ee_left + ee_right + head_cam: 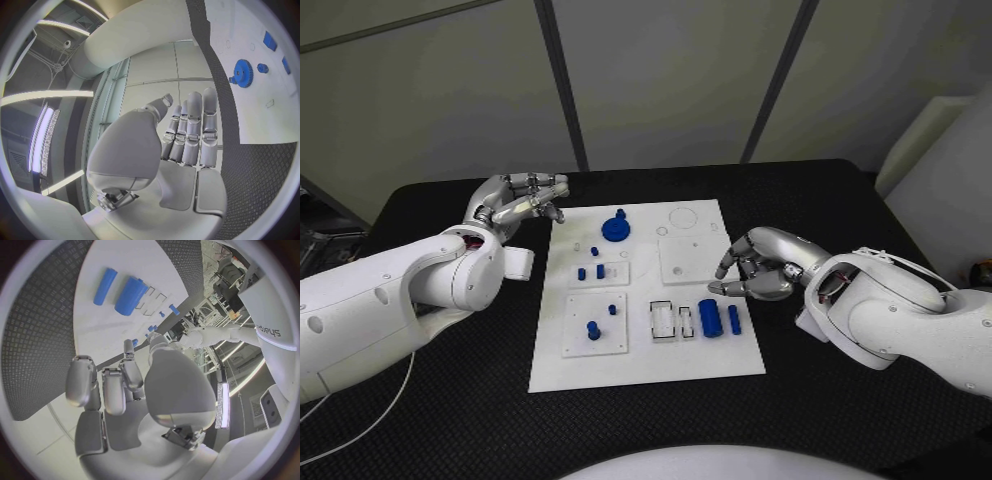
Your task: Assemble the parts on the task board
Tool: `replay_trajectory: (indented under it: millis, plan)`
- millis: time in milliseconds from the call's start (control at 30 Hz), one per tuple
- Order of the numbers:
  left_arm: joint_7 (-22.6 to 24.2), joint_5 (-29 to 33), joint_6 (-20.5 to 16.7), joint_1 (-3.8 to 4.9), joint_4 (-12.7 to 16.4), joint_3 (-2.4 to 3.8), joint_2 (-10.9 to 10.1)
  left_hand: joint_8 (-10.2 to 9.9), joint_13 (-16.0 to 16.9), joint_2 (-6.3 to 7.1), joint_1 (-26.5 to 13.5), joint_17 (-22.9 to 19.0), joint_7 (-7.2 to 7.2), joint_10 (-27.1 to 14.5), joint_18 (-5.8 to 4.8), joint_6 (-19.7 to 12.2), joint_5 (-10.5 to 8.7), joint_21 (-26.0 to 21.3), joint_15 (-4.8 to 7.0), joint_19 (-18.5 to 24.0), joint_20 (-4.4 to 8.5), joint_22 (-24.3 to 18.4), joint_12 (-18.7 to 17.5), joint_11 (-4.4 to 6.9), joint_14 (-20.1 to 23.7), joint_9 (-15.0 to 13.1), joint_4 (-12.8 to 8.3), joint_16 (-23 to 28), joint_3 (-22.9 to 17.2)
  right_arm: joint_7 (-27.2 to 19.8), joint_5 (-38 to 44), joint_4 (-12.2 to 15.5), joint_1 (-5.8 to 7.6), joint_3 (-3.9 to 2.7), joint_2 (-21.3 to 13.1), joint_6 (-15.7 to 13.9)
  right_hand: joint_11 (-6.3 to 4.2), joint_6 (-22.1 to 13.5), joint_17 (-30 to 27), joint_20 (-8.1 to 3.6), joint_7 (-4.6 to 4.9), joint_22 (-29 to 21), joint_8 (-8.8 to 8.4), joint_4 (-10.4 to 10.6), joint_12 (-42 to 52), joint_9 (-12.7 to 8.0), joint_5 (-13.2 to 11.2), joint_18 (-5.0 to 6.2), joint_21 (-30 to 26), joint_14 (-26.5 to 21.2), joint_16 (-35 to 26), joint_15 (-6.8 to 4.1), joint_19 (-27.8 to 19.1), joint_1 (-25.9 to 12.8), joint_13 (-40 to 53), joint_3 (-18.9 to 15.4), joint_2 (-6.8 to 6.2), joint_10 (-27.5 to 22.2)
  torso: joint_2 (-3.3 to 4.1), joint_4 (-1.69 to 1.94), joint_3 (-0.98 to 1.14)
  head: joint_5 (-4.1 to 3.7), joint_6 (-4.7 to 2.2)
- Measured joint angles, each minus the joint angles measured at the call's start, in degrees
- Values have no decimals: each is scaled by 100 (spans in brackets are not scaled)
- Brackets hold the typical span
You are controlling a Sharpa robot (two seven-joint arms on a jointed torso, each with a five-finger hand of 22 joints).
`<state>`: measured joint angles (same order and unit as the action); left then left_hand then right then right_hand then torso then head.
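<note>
Still pre-grasp: your right hand, fingers curled and empty, hovers just right of the task board; left hand open, empty. Reach for the blue cylinder next.

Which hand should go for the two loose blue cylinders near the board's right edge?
The right hand, likely. It hovers over the task board's right edge, just above the thick blue cylinder and thin blue cylinder, holding nothing. The left hand sits off the board's far left corner, farther away.
</note>
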<state>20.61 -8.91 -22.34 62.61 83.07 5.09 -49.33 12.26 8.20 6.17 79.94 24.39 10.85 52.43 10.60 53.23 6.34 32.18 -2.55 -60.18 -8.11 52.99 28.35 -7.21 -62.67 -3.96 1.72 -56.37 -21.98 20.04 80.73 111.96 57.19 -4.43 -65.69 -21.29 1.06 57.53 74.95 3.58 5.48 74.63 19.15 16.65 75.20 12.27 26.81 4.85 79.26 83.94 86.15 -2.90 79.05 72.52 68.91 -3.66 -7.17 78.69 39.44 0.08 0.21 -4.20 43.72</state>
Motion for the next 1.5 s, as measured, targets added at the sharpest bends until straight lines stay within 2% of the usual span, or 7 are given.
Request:
replay_trajectory:
  millis: [100,267,600,1067,1200,1433,1500]
  plan:
    - [-2,0,0,-3,12,0,-8,0,0,0,0,0,0,0,0,0,0,0,0,0,0,0,0,0,0,0,0,0,0,217,51,35,-50,14,-31,109,-3,-112,0,0,23,0,125,11,0,93,-107,0,0,0,3,0,0,-176,39,-182,18,4,-2,-1,-5,-19,21]
    - [-4,0,0,-4,22,0,-19,0,-1,0,0,0,0,0,0,0,0,0,0,0,0,0,0,0,0,0,0,0,0,472,161,47,-148,19,1,299,-4,-217,-1,19,-3,16,276,17,26,204,-324,0,0,0,3,0,19,-311,100,-376,48,3,-4,-1,-8,-25,49]
    - [-13,0,0,-5,30,0,-35,0,-1,-24,-24,1,0,0,0,0,0,0,0,0,0,-4,0,0,0,0,-16,0,16,678,507,-21,-308,36,167,534,-4,-254,-1,19,1,24,392,19,48,292,-324,1,0,0,25,1,19,-341,166,-469,17,3,-5,4,-16,0,86]
    - [-26,0,3,-5,24,-1,-37,0,-2,-24,-24,1,0,0,0,0,0,-32,0,0,0,-4,0,0,0,0,-16,0,16,745,854,-196,-421,33,402,609,-4,-293,-2,20,3,29,479,18,48,342,-323,2,0,0,25,1,19,-341,173,-500,18,3,-2,4,-16,34,115]
    - [-28,0,3,-5,24,-1,-38,0,-2,-23,-24,1,0,0,1,0,0,-32,0,0,0,-4,0,0,0,0,-16,0,16,749,908,-264,-465,33,501,628,-4,-292,-2,20,3,29,487,18,48,356,-352,1,0,0,25,1,19,-372,173,-500,49,2,4,4,-15,35,122]
    - [-34,0,6,-6,30,-1,-44,0,-2,-23,-24,-4,0,-19,0,0,0,-32,0,0,0,-9,0,19,0,0,-16,0,16,761,988,-406,-510,3,658,650,-4,-340,-3,20,-26,28,643,18,48,460,-452,2,0,0,25,2,19,-408,178,-500,86,3,7,4,-17,32,135]
    - [-35,0,7,-6,32,-1,-53,0,-2,-23,-24,-4,0,-20,0,0,0,-32,0,0,0,-9,0,20,0,0,-16,0,16,762,1006,-422,-526,-4,684,640,-4,-346,-3,20,-32,28,666,18,47,496,-452,2,0,0,25,2,19,-405,181,-500,133,2,7,3,-19,32,140]
